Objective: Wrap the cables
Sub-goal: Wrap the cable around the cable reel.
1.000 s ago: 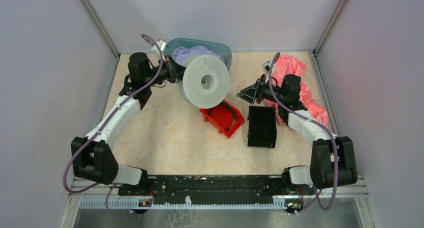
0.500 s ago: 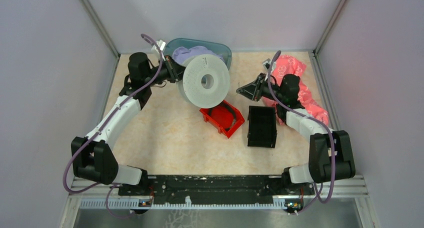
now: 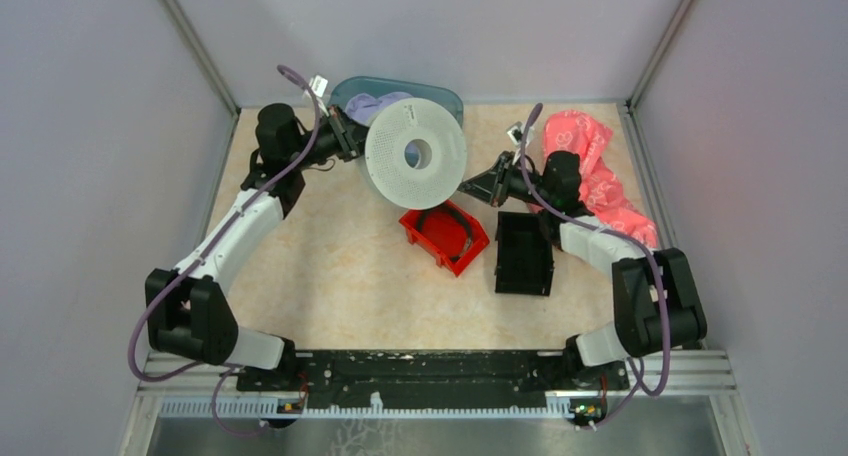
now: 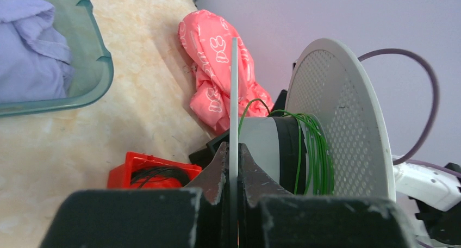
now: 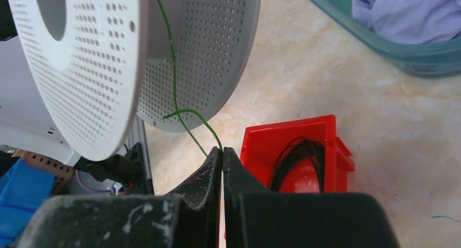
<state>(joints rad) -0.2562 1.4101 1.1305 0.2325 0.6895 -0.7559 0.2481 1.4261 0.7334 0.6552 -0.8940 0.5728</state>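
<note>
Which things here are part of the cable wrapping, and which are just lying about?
In the job: white spool, green wire, left pincer gripping the spool's rim, right pincer pinching the wire.
Lying about: red bin, black bin, pink cloth, teal tub.

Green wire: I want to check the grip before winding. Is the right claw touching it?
Touching. The right wrist view shows the right claw shut, with the green wire running straight into the seam between its tips.

pale lilac walls (image 3: 90,176) enclose a beige marbled tabletop (image 3: 330,276) on three sides.
</note>
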